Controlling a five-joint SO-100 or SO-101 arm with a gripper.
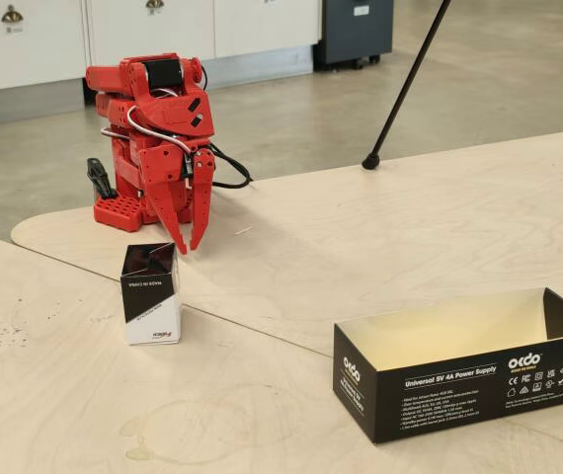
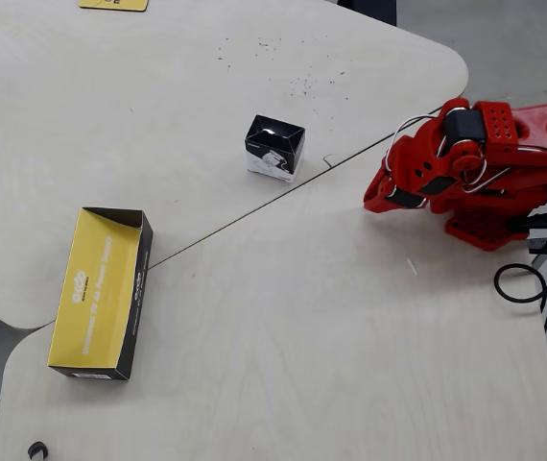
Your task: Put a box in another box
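The small box (image 1: 150, 294) (image 2: 274, 147), black above and white below, stands upright on the pale wooden table near the seam between two boards. The long black box (image 1: 459, 380) (image 2: 137, 288) lies open-topped with a yellowish inside, at the front right in the fixed view and at the left in the overhead view. My red gripper (image 1: 189, 249) (image 2: 373, 201) hangs folded at the arm's base, fingers pointing down, just behind and above the small box and not touching it. Its fingertips stand a little apart with nothing between them.
A black tripod leg (image 1: 400, 89) lands on the table's far edge. Black cables (image 2: 523, 279) trail beside the arm's base. White cabinets (image 1: 25, 39) and a dark cabinet (image 1: 356, 30) line the floor behind. A yellow label (image 2: 112, 4) lies at the overhead view's top edge.
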